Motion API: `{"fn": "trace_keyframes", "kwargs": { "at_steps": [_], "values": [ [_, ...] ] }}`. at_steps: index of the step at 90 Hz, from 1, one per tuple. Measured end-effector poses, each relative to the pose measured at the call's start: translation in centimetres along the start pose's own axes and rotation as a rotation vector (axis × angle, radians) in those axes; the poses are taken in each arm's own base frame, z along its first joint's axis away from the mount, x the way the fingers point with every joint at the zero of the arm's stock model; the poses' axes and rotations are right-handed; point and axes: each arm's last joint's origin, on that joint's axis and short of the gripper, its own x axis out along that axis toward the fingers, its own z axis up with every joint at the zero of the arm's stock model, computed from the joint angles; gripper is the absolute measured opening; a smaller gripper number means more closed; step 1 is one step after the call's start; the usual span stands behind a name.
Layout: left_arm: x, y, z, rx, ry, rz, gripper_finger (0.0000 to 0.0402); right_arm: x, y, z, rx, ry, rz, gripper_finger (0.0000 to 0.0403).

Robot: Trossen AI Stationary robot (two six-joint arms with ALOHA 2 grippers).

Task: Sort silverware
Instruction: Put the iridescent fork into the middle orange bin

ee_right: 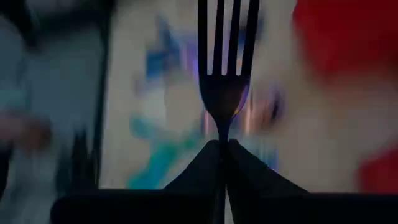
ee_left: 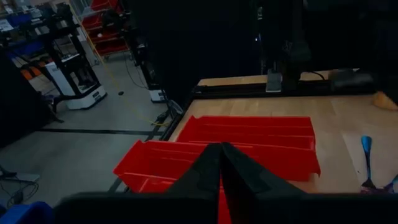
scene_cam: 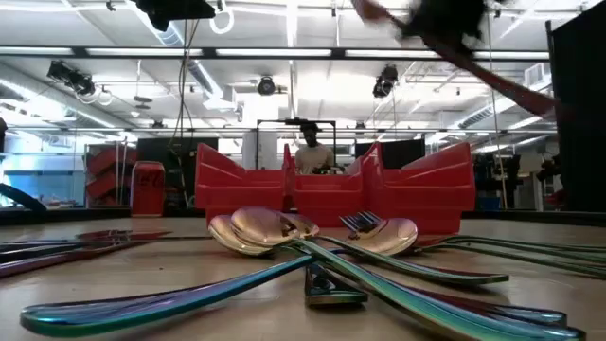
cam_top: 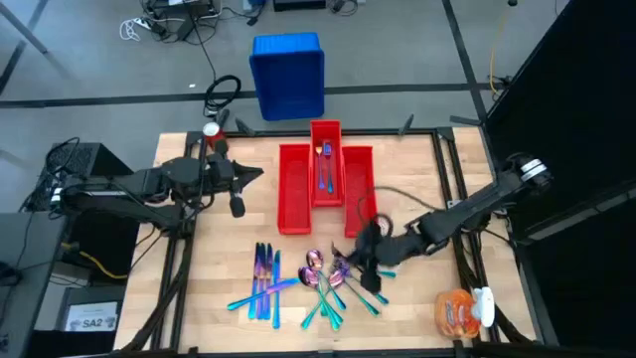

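Wooden counter (cam_top: 199, 298) nearest carries loose silverware (cam_top: 298, 283), above which a fork (ee_right: 227, 74) is clamped in the right hand (cam_top: 370, 249), red bins (cam_top: 325, 184) lying beyond; a thin grip could let it twist loose, while the left hand (cam_top: 237, 189) is pressed together.

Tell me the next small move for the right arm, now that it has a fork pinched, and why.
Probably carry it toward the red bins. The right gripper is shut on a fork, tines pointing away, above the loose silverware. The middle bin already holds a piece or two, seemingly a fork, so it looks the likely target. The left gripper waits, shut, beside the bins.
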Motion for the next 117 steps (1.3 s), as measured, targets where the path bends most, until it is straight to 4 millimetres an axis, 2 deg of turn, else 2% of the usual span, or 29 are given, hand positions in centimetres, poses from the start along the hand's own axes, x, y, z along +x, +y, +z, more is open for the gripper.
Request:
{"fn": "trace_keyframes", "kwargs": {
  "at_steps": [15,31,51,70,78,85,104,117],
  "values": [
    [0.0,0.0,0.0,0.000,0.000,0.000,0.0000,-0.2,-3.2,4.4,0.084,-0.325,-0.209,0.0000],
    [0.0,0.0,0.0,0.000,0.001,0.000,0.0000,1.7,-9.6,7.5,0.230,-0.437,-0.372,0.0000],
    [0.0,0.0,0.0,0.000,-0.001,0.000,0.0000,4.7,-18.9,8.2,0.442,-0.390,-0.453,0.0000],
    [0.0,0.0,0.0,0.000,0.000,0.000,0.0000,6.0,-24.8,7.5,0.573,-0.347,-0.490,0.0004],
    [0.0,0.0,0.0,0.000,0.000,0.000,0.0000,6.0,-26.0,7.3,0.612,-0.322,-0.457,0.0015],
    [0.0,0.0,0.0,0.000,0.000,0.000,0.0000,5.9,-26.3,7.4,0.622,-0.319,-0.440,0.0031],
    [0.0,0.0,0.0,0.000,0.000,0.000,0.0000,5.6,-26.2,7.8,0.589,-0.334,-0.400,0.0095],
    [0.0,0.0,0.0,0.000,0.000,0.000,0.0000,4.9,-25.3,9.0,0.482,-0.346,-0.224,0.0136]
  ]
}}
